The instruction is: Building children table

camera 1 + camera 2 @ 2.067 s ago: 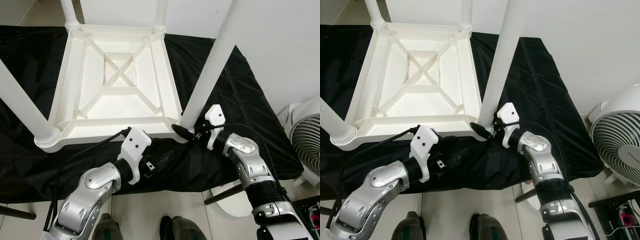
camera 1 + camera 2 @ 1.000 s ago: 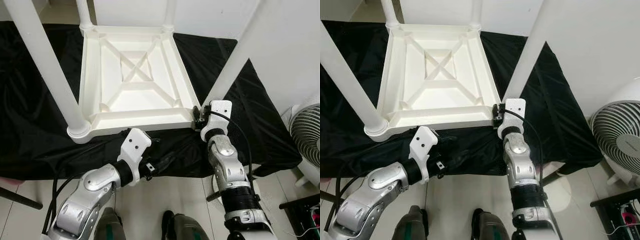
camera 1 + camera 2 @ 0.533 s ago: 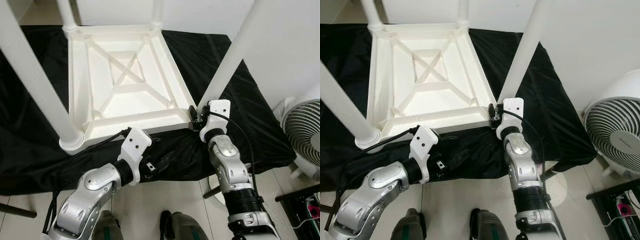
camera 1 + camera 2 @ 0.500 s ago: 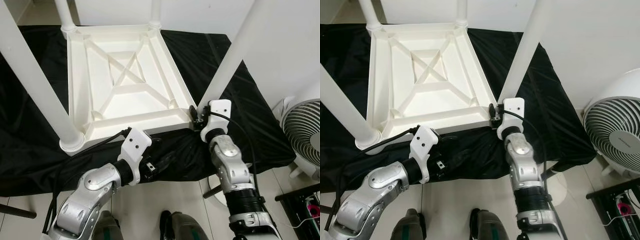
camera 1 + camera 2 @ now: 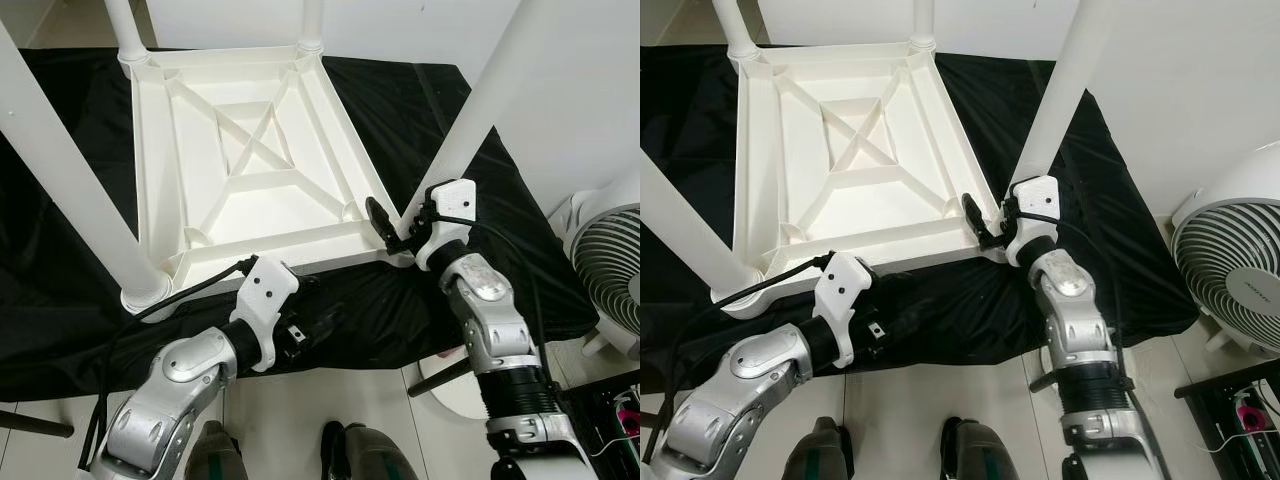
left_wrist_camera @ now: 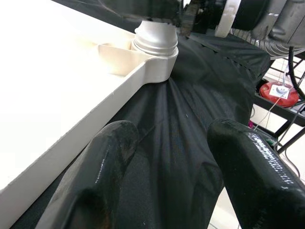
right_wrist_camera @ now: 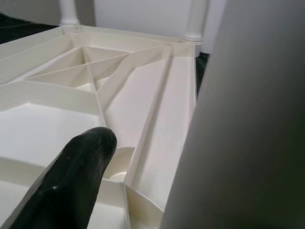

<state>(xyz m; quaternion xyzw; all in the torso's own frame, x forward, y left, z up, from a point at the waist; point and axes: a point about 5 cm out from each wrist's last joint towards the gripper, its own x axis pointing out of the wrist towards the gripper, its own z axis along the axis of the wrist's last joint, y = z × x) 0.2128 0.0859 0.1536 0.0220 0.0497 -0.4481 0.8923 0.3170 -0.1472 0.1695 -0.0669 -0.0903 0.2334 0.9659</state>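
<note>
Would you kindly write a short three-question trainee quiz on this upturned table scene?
1. True or false: the white table lies upside down on the black cloth.
2. Which tool works at the near right leg? A) left B) right
3. Fill in: beside the cloth stands a white ____.

Key: 1 true. 2 B, the right tool has its fingers at the leg's base; the left tool hangs open over the cloth. 3 fan.

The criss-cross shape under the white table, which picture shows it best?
The left eye view: the whole criss-cross shows from above. The right eye view shows it too. The right wrist view catches it low and slanted; the left wrist view has the table's edge.
</note>
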